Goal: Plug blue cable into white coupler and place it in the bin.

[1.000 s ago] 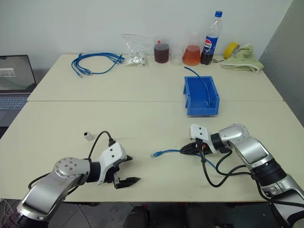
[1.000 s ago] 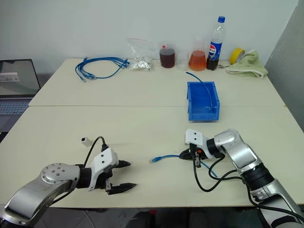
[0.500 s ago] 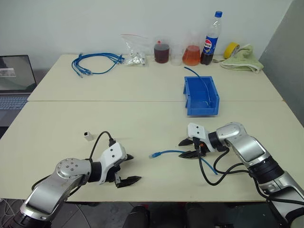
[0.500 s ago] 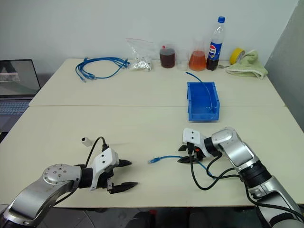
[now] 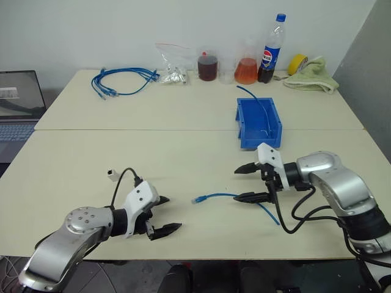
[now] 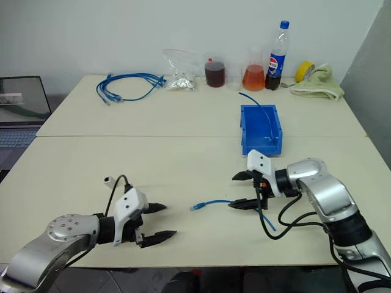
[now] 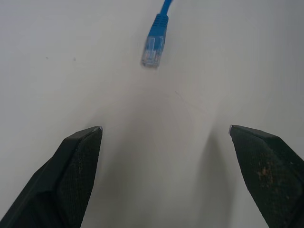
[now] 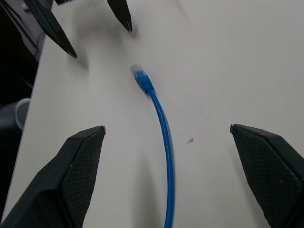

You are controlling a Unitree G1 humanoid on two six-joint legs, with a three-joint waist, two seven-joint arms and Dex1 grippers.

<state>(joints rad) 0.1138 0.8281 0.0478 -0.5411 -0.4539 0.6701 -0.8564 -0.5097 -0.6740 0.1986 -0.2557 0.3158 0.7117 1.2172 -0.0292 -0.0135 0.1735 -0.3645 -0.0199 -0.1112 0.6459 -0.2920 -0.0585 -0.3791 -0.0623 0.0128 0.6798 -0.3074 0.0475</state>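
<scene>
From my head, the blue cable (image 5: 227, 196) lies loose on the worktop (image 5: 183, 159), not plugged; the white coupler (image 5: 111, 174) sits apart near my left jaws (image 5: 164, 215), and the bin (image 5: 258, 124) waits behind. Left wrist: jaws wide, empty, facing the plug. Right wrist: my right jaws (image 5: 252, 183) wide, empty above the cable.

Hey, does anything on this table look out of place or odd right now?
One thing: a blue cable stands in the bin with its end poking up over the back wall. The other blue cable lies loose on the table, unplugged, and the white coupler sits apart, well to its left. Nothing looks spilled or damaged.
</scene>
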